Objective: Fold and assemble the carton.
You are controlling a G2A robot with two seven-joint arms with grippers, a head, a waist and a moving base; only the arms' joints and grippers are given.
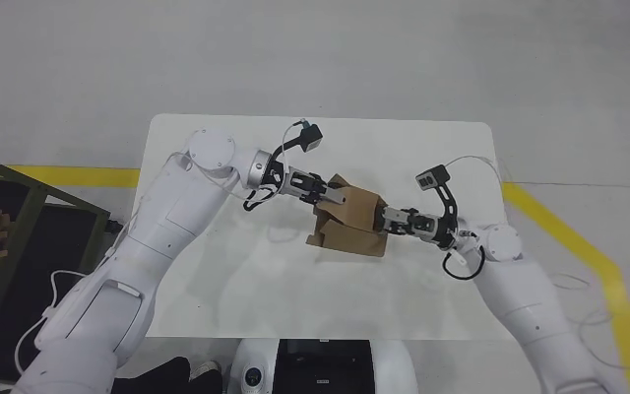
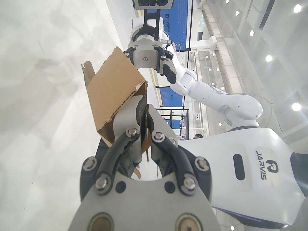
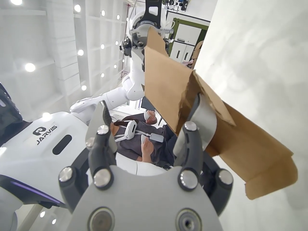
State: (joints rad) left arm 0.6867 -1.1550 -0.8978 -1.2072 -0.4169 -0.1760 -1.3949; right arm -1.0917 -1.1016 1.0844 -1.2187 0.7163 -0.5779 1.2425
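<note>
A brown carton (image 1: 349,222), partly folded with loose flaps, is held up over the middle of the white table (image 1: 207,286). My left gripper (image 1: 321,191) comes from the left and is shut on a thin cardboard flap (image 2: 145,118) at the carton's (image 2: 115,90) edge. My right gripper (image 1: 390,219) meets the opposite end and stands open. One finger (image 3: 202,114) is tucked inside the carton (image 3: 166,85), behind a wall. The other finger (image 3: 103,116) is outside in free air. The left wrist view shows the right gripper's outer finger (image 2: 168,71) past the carton.
Bare tabletop surrounds the carton on all sides. Yellow floor tape (image 1: 84,175) runs past both table ends. A dark green cart (image 1: 39,212) stands off the table's left edge.
</note>
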